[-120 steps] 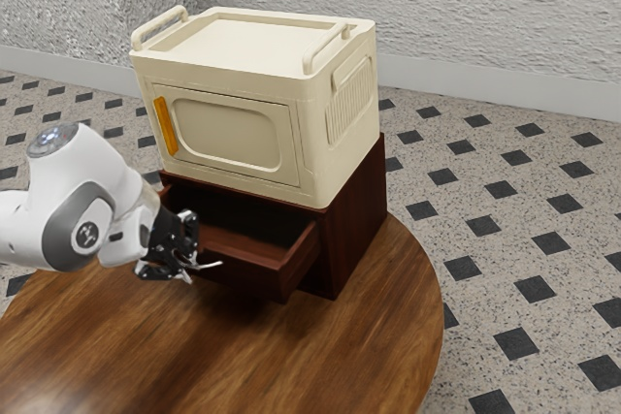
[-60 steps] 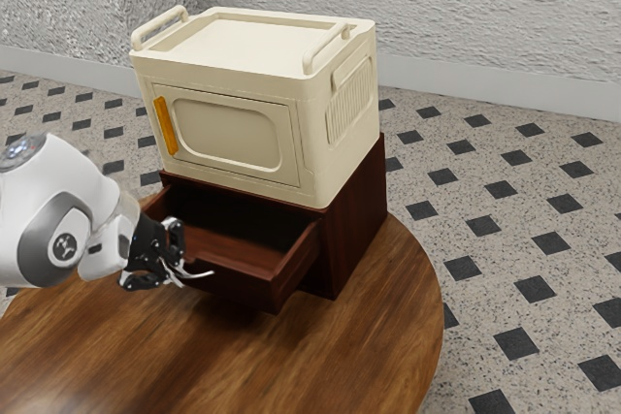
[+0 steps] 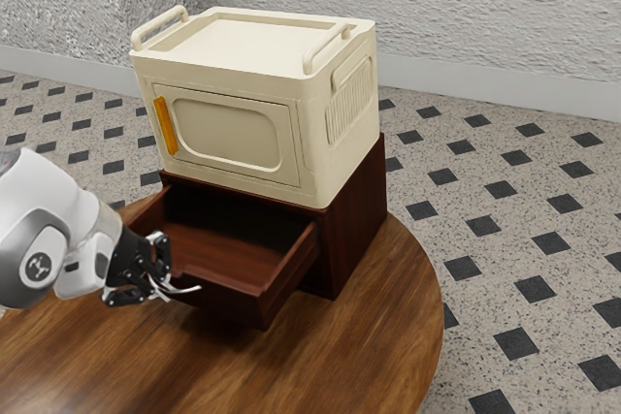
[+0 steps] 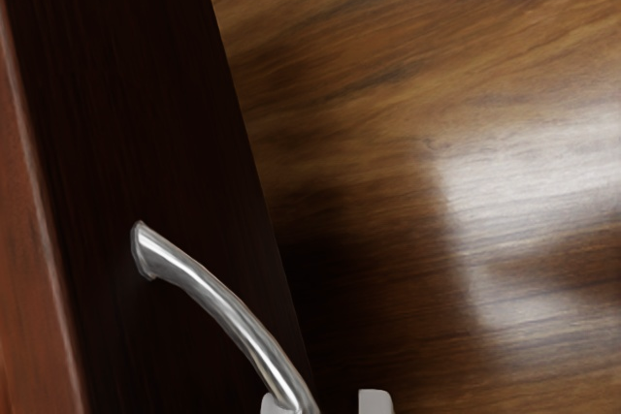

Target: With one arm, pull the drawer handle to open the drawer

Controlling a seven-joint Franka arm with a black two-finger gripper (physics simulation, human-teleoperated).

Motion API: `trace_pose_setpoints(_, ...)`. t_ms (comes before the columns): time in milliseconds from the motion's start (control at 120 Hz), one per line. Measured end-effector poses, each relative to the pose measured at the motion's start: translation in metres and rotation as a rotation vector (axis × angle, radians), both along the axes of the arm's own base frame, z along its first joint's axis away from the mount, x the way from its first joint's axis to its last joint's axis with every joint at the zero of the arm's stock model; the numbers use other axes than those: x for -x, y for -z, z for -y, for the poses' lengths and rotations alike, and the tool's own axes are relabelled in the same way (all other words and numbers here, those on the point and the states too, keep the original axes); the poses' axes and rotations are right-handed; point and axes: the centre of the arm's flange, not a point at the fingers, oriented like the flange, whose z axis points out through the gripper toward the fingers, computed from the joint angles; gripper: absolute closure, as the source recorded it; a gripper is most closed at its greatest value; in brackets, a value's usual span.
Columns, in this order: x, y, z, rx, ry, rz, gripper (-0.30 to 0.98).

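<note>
Where the black pincer (image 3: 160, 278) is meeting the silver handle (image 4: 221, 307), its grip is defying reading: whether clenched or released, I cannot tell. Next, one dark-wood drawer (image 3: 228, 305), bearing that handle on its front, is standing open, jutting from its cabinet (image 3: 347, 230). Above: one cream storage box (image 3: 233, 133), orange grip (image 3: 166, 125) on its door, is sitting on the cabinet. Beneath: one round wooden table (image 3: 369, 356) is supporting all.

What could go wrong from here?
Slip: the gripper is at a smooth, curved handle, so it may slide off mid-pull.
Overtravel: the drawer is already well out; more pull might make it sag or leave the cabinet.
Drag: if it binds, the cabinet could shift, with the cream box sitting on top.
</note>
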Motion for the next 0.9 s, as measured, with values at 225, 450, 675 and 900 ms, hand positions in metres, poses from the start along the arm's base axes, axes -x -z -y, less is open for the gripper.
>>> trace_pose_setpoints(225, 0.004, -0.004, -0.002, -0.001, 0.005, -0.009, 0.68)
trace_pose_setpoints(450, 0.010, -0.017, -0.014, 0.020, -0.016, -0.007, 0.54)
trace_pose_setpoints(675, -0.008, -0.115, -0.041, 0.009, -0.032, -0.021, 0.47)
trace_pose_setpoints(900, -0.111, -0.186, 0.009, -0.147, 0.028, -0.343, 0.27)
